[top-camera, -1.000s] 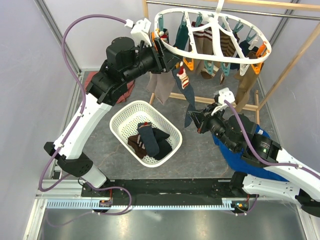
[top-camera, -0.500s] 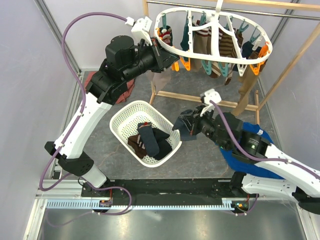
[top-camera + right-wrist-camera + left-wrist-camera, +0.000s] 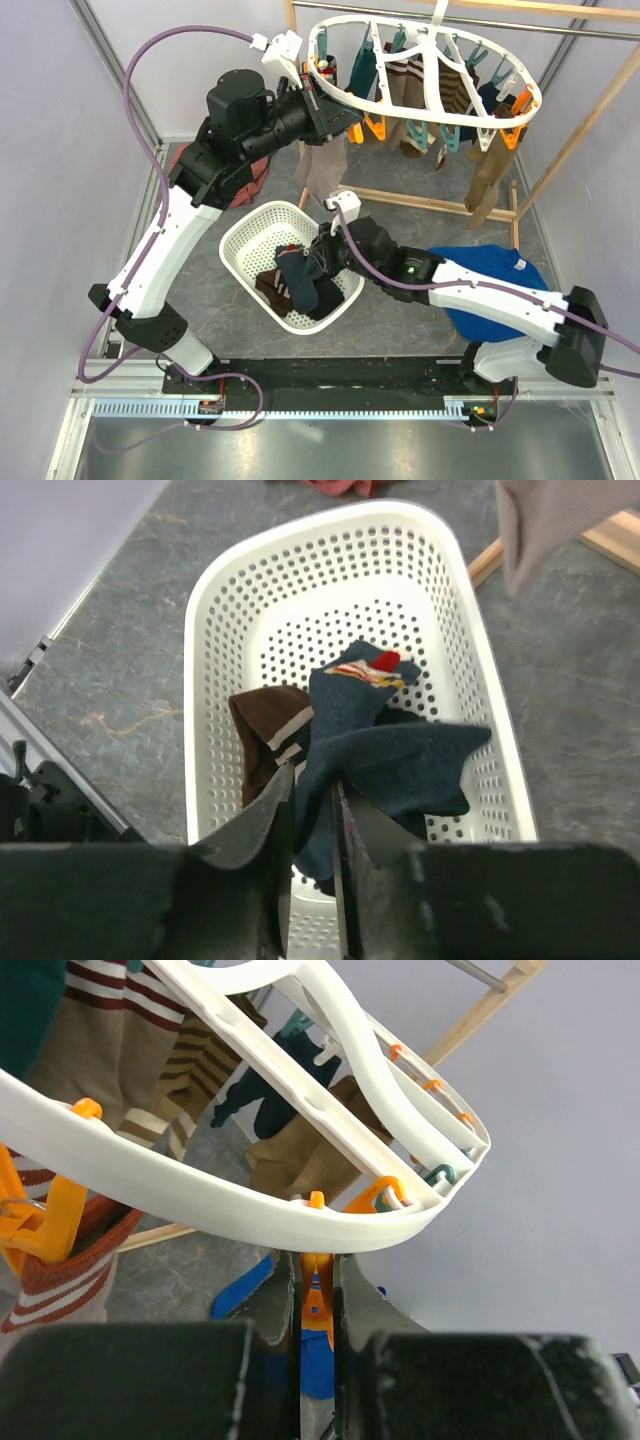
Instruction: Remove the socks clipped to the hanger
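Left pincer (image 3: 317,1265): jaws nearly together, clamped on an orange clip (image 3: 317,1300) that hangs directly under the near rim of the hanger (image 3: 200,1195). Just left of it along the rim, another orange clip grips a sock with a rust-and-white striped cuff (image 3: 60,1275). Beyond the rim hang more socks (image 3: 120,1050), brown-cream striped, brown and dark. The hanger itself hangs above the far edge of the desk (image 3: 230,320), in front of the wooden rail frame (image 3: 420,200).

Right pincer (image 3: 312,780): jaws a narrow slot apart, navy sock (image 3: 400,760) pinched between them. The sock's free end drapes down into the white perforated basket (image 3: 330,580), where another navy sock's patterned cuff shows red. Beside it in the basket lies a brown sock (image 3: 260,730) with pale stripes. The basket sits mid-desk, nearer the left edge. A blue cloth (image 3: 490,280) lies toward the right edge, under the right arm.
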Controlling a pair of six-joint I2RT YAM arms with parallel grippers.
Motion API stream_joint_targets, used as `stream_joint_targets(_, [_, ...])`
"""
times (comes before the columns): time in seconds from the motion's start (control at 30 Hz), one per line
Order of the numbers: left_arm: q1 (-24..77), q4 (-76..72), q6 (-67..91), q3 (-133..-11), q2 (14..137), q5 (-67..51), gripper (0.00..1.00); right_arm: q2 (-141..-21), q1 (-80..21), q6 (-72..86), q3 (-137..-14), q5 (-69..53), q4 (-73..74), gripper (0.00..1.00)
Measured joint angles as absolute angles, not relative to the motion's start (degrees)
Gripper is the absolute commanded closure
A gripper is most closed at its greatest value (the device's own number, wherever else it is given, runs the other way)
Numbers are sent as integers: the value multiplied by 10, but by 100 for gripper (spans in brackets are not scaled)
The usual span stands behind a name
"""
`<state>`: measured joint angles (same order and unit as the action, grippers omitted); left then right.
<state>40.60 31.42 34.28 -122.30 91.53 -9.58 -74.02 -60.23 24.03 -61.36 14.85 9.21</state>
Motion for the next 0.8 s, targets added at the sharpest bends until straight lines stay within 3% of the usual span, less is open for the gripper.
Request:
stream_joint_targets(0.03, [406, 313, 347, -1223, 915, -98, 98, -754, -602, 245, -615, 147, 89, 60])
stream_joint_targets(0.07, [406, 312, 351, -1223, 915, -100, 98, -767, -602, 248, -617, 146, 88, 47])
stream_joint_targets(0.17, [406, 312, 360, -1223, 912, -104, 98, -799, -602, 253, -637, 146, 110, 31])
stream_joint_targets(0.27, [406, 311, 371, -1223, 908, -105, 98, -796, -602, 247, -658, 148, 134, 23])
stream_joint_targets(0.63, [406, 299, 414, -1215, 902, -121, 98, -564, -602, 216, -657, 194, 180, 18])
stream_joint_targets(0.8, [406, 299, 434, -1215, 902, -127, 98, -530, -602, 196, -672, 234, 180, 16])
